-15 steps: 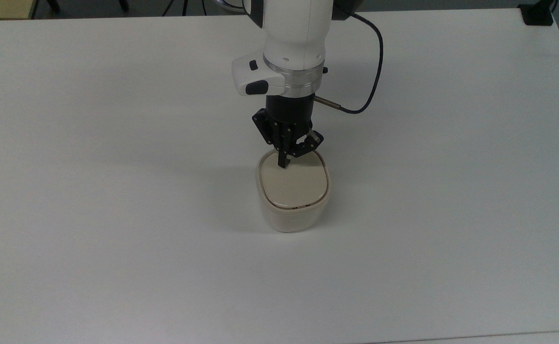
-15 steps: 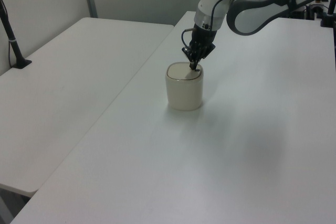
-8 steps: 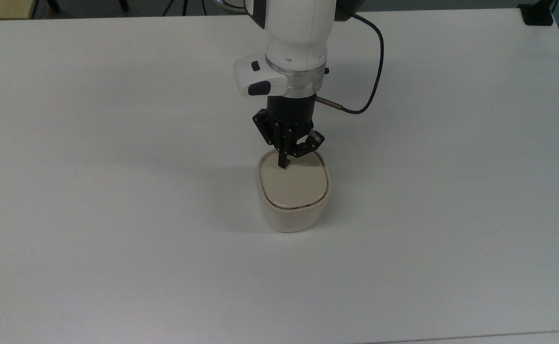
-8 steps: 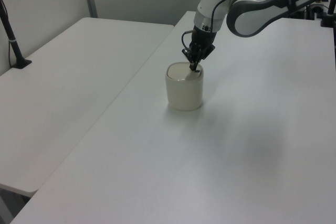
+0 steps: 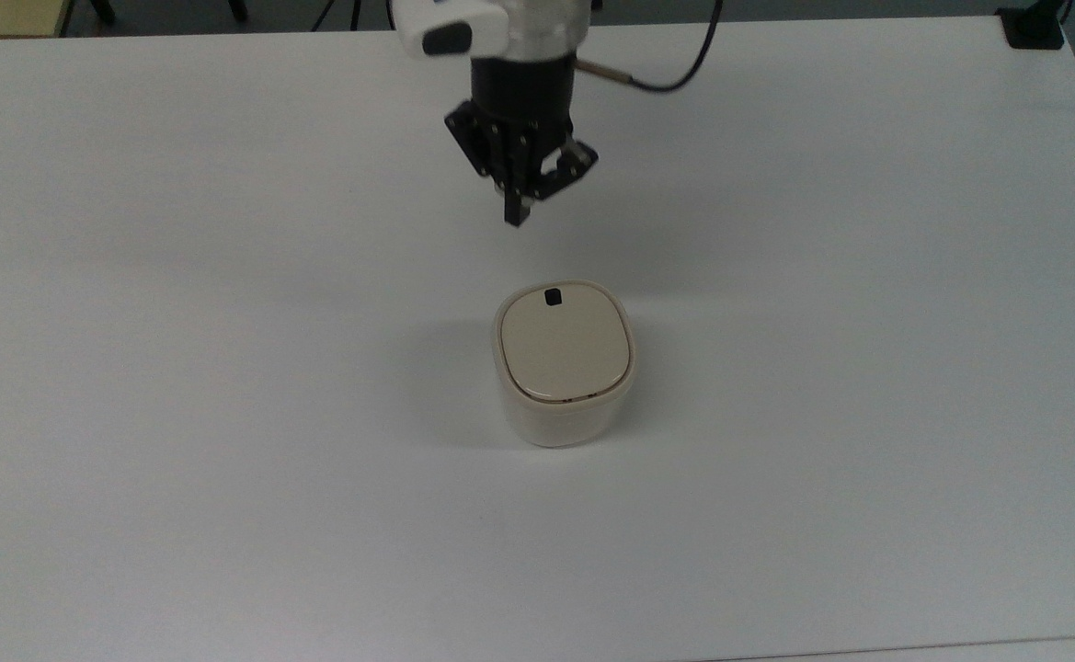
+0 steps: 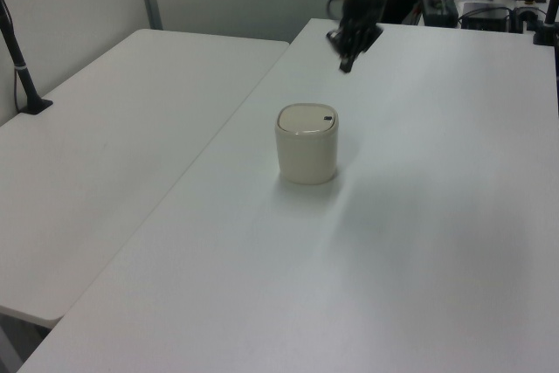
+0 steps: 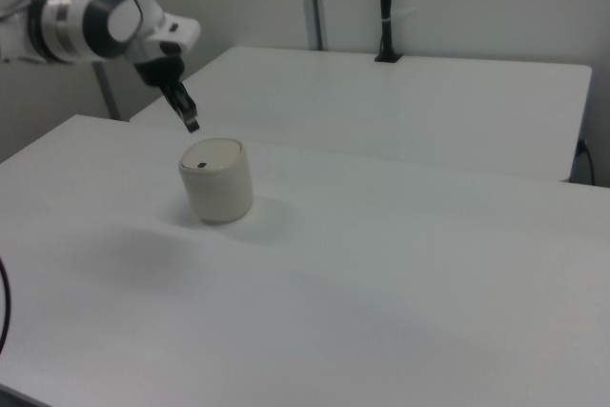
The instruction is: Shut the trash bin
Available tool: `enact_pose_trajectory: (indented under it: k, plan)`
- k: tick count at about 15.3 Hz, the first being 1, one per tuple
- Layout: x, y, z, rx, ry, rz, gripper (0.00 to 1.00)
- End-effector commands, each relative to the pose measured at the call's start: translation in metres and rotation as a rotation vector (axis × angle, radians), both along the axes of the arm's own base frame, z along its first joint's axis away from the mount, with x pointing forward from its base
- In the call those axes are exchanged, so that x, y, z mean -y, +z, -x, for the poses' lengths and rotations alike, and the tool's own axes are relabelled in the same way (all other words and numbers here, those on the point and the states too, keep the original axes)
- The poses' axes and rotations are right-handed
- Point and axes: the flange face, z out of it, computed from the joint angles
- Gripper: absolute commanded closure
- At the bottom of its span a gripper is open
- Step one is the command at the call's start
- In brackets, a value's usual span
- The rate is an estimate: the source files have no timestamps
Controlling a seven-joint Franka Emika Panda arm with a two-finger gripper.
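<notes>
Cream-white trash bin [image 5: 565,368] sits upright near mid-table, lid [image 5: 566,345] down flat and flush w/ the rim, so it reads as closed. Vs the earlier frames: gripper [image 5: 518,217] was tip-down on the far edge of the lid, covering the black button; now it's lifted clear and pulled back toward the far side of the table, well apart from the bin, nothing touching. Button [image 5: 553,296] is now exposed at the lid's far edge in the top view. Bin itself hasn't shifted. Fingers look pressed together, narrow, holding nothing; tips point down. In the left view the gripper [image 6: 347,65] hangs above and beyond the bin [image 6: 307,144]; in the right view the gripper [image 7: 193,126] is just up-left of the bin [image 7: 217,181], w/ air between. Count: 1 bin, 1 lid, 1 button, 1 arm w/ 1 gripper, 1 dark cable [image 5: 684,64] off the wrist. White table [image 5: 224,368] carries the bin; 2nd white table [image 6: 113,128] stands alongside at the left view's left, w/ a black post [image 6: 19,58] on it.
</notes>
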Motion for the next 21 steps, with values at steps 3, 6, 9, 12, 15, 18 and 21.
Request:
enact_pose_trajectory:
  k: [3, 6, 9, 12, 15, 18, 21]
  plan:
    - [0.055, 0.078, 0.081, -0.126, 0.207, -0.037, 0.79]
    - [0.063, 0.087, 0.111, -0.166, 0.319, -0.02, 0.26]
    - [0.085, 0.085, 0.115, -0.204, 0.357, -0.015, 0.0]
    - [0.102, 0.083, 0.11, -0.195, 0.434, 0.004, 0.0]
    - [0.115, 0.079, 0.104, -0.182, 0.559, 0.043, 0.0]
    - [0.123, 0.076, 0.082, -0.169, 0.579, 0.056, 0.0]
    - [0.122, 0.072, 0.077, -0.185, 0.571, 0.085, 0.0]
